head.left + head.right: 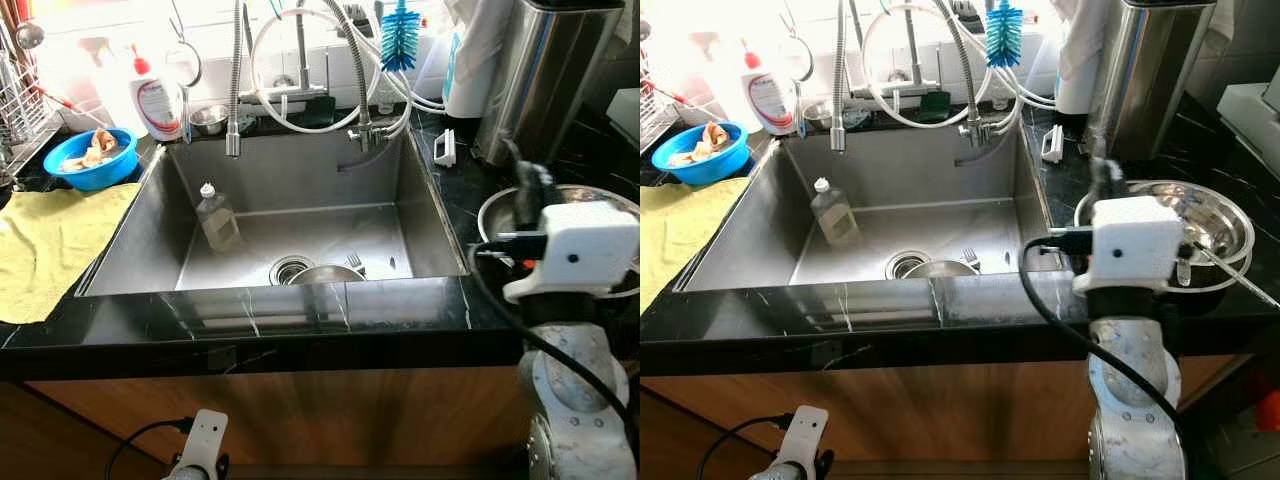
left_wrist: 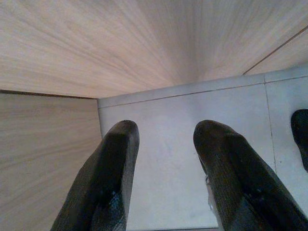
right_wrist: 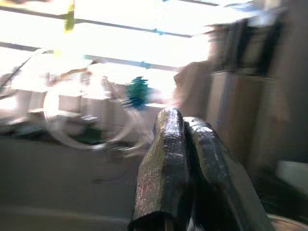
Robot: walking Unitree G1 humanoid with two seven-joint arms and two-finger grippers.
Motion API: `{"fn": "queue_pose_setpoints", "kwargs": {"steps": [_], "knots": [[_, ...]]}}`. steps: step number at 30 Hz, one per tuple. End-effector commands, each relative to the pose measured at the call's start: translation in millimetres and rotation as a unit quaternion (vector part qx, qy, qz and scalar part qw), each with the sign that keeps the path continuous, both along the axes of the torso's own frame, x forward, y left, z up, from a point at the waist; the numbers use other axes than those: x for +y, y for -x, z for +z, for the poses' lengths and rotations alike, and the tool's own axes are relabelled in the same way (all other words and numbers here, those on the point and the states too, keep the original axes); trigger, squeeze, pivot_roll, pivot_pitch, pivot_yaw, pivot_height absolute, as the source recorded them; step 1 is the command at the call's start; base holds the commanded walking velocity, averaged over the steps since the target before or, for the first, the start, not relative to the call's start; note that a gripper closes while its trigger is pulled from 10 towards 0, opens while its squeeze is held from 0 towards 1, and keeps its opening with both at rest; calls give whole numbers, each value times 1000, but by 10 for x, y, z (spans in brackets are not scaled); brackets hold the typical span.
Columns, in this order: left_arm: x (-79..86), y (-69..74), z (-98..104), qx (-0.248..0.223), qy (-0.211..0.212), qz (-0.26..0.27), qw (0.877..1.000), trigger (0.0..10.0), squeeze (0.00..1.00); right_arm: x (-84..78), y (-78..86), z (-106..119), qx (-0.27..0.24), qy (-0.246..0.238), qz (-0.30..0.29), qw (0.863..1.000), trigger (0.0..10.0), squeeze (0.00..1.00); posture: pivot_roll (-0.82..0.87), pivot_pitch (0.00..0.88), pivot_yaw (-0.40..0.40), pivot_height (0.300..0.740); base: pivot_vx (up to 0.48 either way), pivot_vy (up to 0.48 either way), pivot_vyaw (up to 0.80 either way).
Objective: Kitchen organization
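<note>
black marble counter (image 1: 300,335), steel sink (image 1: 150,235), yellow cloth (image 1: 50,240), wood cabinet (image 1: 300,410)

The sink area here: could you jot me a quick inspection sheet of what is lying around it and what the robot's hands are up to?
Surface: black marble counter around a steel sink.
Job's things: clear bottle, a fork and a steel dish in the sink; steel bowl on the counter to the right.
Clutter: blue bowl of scraps, yellow cloth, white detergent bottle, blue bottle brush.
Grippers: right gripper raised by the steel bowl, fingers together, empty; left gripper low beside the wooden cabinet, fingers apart.
Cables: black cable on the right arm.
Surroundings: faucet hoses, bright window behind.
</note>
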State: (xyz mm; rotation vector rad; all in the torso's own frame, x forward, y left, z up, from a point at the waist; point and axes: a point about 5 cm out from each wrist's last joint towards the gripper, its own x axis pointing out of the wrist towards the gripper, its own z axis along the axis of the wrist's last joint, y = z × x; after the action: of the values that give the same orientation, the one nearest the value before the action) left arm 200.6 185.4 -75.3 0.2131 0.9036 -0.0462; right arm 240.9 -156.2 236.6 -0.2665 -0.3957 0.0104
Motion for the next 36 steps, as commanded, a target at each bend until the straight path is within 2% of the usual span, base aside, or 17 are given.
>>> {"fn": "queue_pose_setpoints", "kwargs": {"steps": [1, 4, 6, 10, 12, 15, 18, 19, 20, 23, 28, 32, 36], "knots": [[30, 45, -20, 6, -9, -5, 1000, 10000, 0, 82, -71, -85, 36, 14, 43, 998, 10000, 0, -221, 0, 81, 740, 0, 0, 0], [26, 46, -21, 6, -9, -5, 1000, 10000, 0, 102, -103, -99, 42, 15, 62, 997, 10000, 0, -219, 0, 79, 740, 0, 0, 0], [21, 50, -23, 6, -8, -5, 1000, 10000, 0, 138, -175, -122, 53, -2, 98, 994, 10000, 0, -221, 0, 79, 740, 0, 0, 0], [11, 56, -28, 7, -6, -5, 1000, 10000, 0, 123, -256, -152, 62, -23, 116, 991, 10000, 0, -209, 0, 70, 740, 0, 0, 0], [8, 58, -29, 7, -5, -4, 1000, 10000, 0, 141, -309, -197, 87, -42, 155, 983, 10000, 0, -207, 0, 67, 740, 0, 0, 0], [7, 61, -30, 7, -5, -4, 1000, 10000, 0, 137, -342, -214, 94, -35, 164, 981, 10000, 0, -206, 0, 65, 740, 0, 0, 0], [6, 64, -32, 8, -5, -4, 1000, 10000, 0, 114, -429, -213, 101, -55, 176, 978, 10000, 0, -203, 0, 64, 740, 0, 0, 0], [6, 65, -33, 8, -4, -4, 1000, 10000, 0, 119, -485, -165, 104, -89, 194, 971, 10000, 0, -207, 0, 68, 740, 0, 0, 0], [4, 66, -34, 9, -4, -6, 1000, 10000, 0, 125, -527, -148, 115, -100, 207, 966, 10000, 0, -212, 0, 70, 740, 0, 0, 0], [2, 67, -35, 9, -4, -7, 1000, 10000, 0, 104, -576, -159, 129, -104, 223, 961, 10000, 0, -210, 0, 68, 740, 0, 0, 0], [2, 66, -34, 9, -3, -7, 1000, 10000, 0, 5, -692, -324, 165, -93, 209, 959, 10000, 0, -207, 0, 66, 740, 0, 0, 0], [1, 63, -32, 9, -3, -7, 1000, 10000, 0, -26, -754, -363, 179, -122, 204, 955, 10000, 0, -196, 0, 67, 740, 0, 0, 0], [7, 59, -30, 8, -3, -5, 1000, 10000, 0, -42, -806, -337, 180, -119, 199, 956, 10000, 0, -200, 0, 70, 740, 0, 0, 0]]}}
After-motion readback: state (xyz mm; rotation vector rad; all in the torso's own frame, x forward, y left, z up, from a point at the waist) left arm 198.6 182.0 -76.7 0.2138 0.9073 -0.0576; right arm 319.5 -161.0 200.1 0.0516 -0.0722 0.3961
